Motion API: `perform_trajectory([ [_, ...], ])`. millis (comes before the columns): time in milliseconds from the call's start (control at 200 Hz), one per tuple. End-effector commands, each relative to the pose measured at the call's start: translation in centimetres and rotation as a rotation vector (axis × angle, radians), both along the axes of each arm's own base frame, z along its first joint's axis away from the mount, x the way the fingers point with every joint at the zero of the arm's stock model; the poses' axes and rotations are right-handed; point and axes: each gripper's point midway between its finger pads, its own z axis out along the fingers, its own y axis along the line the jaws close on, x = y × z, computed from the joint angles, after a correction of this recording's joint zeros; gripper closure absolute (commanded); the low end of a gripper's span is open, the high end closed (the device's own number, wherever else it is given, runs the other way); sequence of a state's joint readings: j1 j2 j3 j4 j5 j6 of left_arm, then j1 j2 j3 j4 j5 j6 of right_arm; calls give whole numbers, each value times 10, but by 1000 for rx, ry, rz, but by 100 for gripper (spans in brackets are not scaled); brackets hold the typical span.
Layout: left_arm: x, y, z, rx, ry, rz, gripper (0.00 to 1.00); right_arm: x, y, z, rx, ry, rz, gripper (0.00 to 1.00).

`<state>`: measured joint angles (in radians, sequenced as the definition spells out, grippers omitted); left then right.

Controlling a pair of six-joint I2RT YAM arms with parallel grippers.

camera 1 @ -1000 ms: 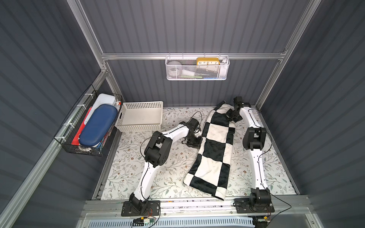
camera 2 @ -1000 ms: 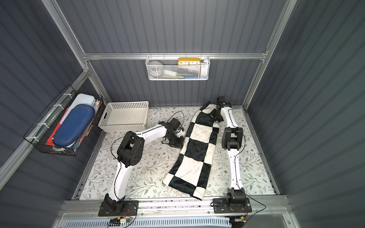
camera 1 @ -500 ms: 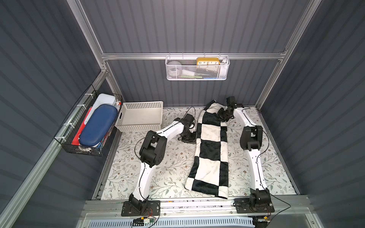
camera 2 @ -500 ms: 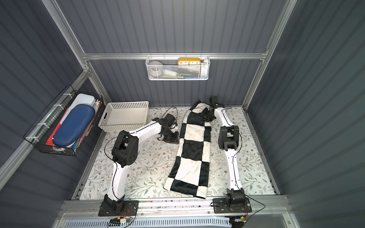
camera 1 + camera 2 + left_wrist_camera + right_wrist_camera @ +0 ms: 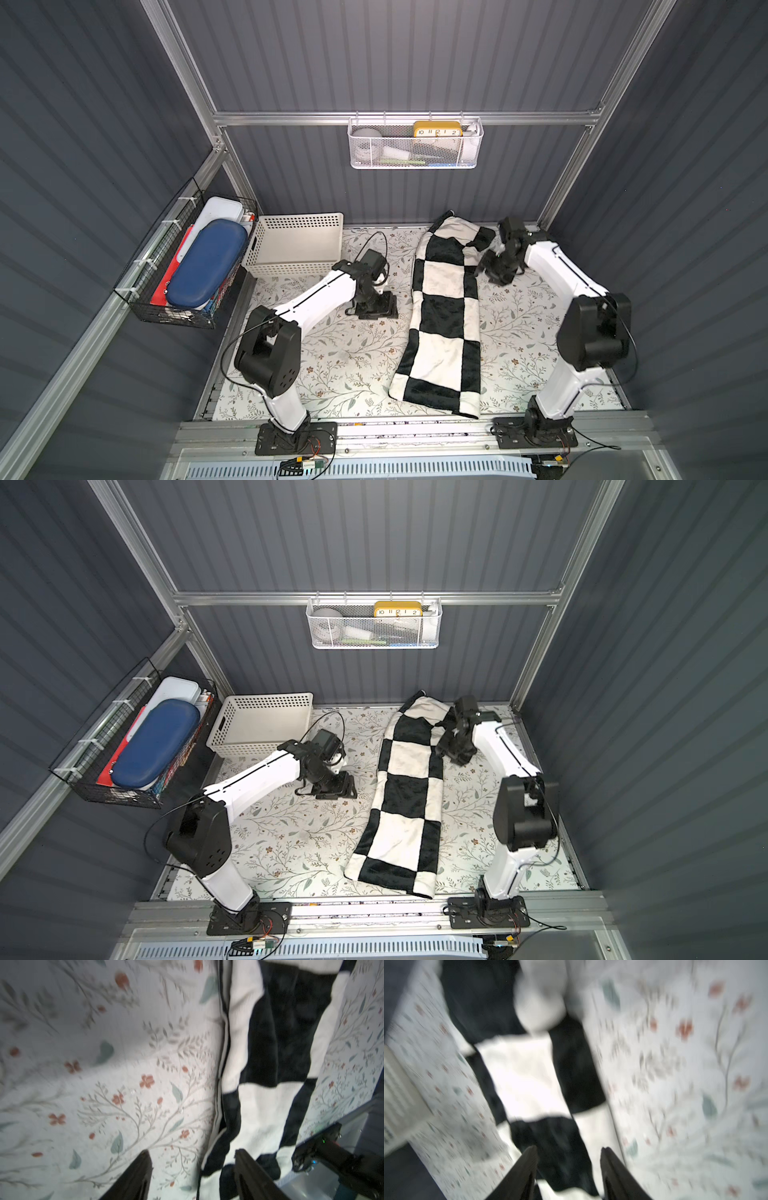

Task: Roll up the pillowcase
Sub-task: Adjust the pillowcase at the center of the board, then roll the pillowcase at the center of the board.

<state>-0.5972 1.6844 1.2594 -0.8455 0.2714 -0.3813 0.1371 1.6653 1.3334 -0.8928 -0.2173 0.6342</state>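
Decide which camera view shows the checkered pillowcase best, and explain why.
A top view: in both top views the pillowcase is seen end to end, lying as one long strip. The left wrist view shows only a stretch of it, fairly sharp. The right wrist view shows a blurred stretch.

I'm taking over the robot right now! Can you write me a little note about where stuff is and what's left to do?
Left gripper: open, empty, over the flowery table cover beside the pillowcase.
Right gripper: open, empty, by the pillowcase's far end.
Pillowcase: lying in a long strip between the arms, far end bunched near the back wall.
Done: no roll started.
Left: roll it all up.
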Motion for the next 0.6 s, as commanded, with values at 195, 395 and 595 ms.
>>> perform_trajectory([
  [195, -130, -15, -3, -118, 227, -155, 14, -174, 35, -6, 73, 167, -55, 38],
  [395, -143, -11, -19, -147, 268, -117, 12, -238, 39, -39, 56, 267, -60, 37],
  [595, -137, -27, -33, -89, 268, -177, 18, -261, 42, -61, 34, 330, -18, 37],
])
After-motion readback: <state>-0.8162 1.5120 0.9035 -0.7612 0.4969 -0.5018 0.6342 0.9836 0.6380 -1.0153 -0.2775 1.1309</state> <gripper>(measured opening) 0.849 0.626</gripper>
